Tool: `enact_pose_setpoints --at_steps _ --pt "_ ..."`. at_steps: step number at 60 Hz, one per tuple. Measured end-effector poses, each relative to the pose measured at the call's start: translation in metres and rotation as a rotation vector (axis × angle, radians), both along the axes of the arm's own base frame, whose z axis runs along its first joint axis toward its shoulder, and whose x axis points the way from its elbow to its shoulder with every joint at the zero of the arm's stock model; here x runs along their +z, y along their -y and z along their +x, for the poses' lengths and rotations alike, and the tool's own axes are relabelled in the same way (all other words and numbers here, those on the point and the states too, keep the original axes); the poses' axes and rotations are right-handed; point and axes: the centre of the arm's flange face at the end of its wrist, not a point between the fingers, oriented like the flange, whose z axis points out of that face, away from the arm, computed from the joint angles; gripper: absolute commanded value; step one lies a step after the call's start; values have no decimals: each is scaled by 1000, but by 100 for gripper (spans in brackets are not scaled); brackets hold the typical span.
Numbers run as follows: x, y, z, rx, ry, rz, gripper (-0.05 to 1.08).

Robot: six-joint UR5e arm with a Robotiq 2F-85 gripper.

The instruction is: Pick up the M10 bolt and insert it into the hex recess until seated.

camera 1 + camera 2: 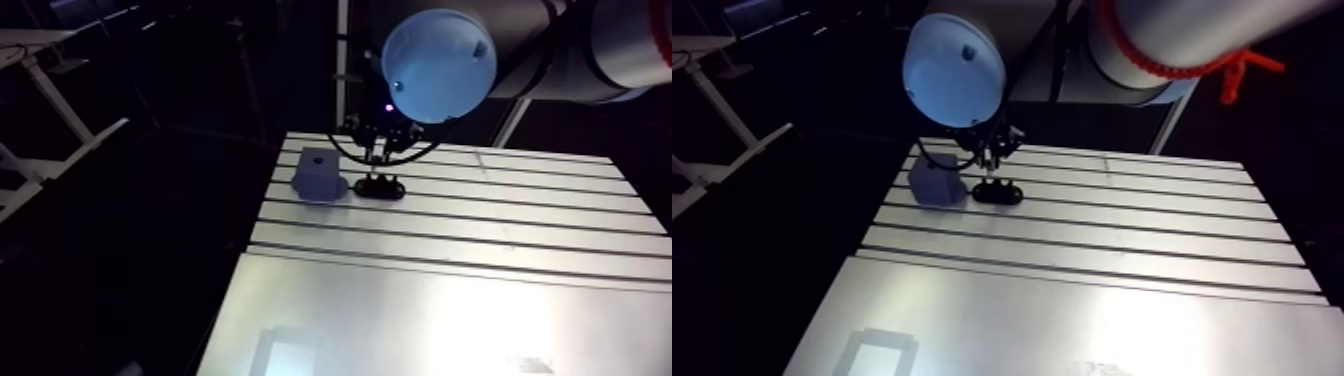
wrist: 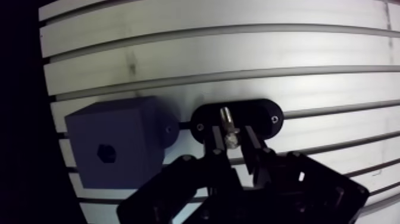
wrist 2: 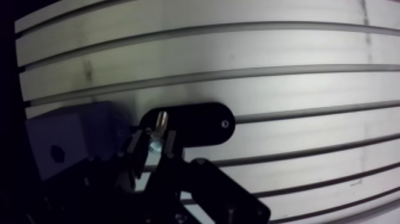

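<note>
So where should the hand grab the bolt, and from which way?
Grab the bolt by the shiny part sticking up from the black holder, one squeeze on each side. The hand should probably come straight down from above, because the bolt stands upright there.

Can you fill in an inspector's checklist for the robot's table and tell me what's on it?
Surface: slotted aluminium table, shiny, with long grooves.
Job's things: small silver bolt stands upright in a black oval holder; a blue-grey block with a dark hex recess sits beside the holder.
Clutter: nothing seen.
Grippers: end effector is down at the bolt; whether it grips cannot be told.
Cables: a black cable loops around the gripper.
Surroundings: dark, a white frame on the left.
</note>
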Motion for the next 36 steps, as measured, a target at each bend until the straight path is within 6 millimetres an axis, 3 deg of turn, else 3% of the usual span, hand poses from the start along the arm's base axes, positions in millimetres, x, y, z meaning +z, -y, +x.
enact_pose_setpoints --at_steps 19,36 --pt "44 -1 -3 20 -33 20 71" --pt "67 0 -5 55 3 38 71"
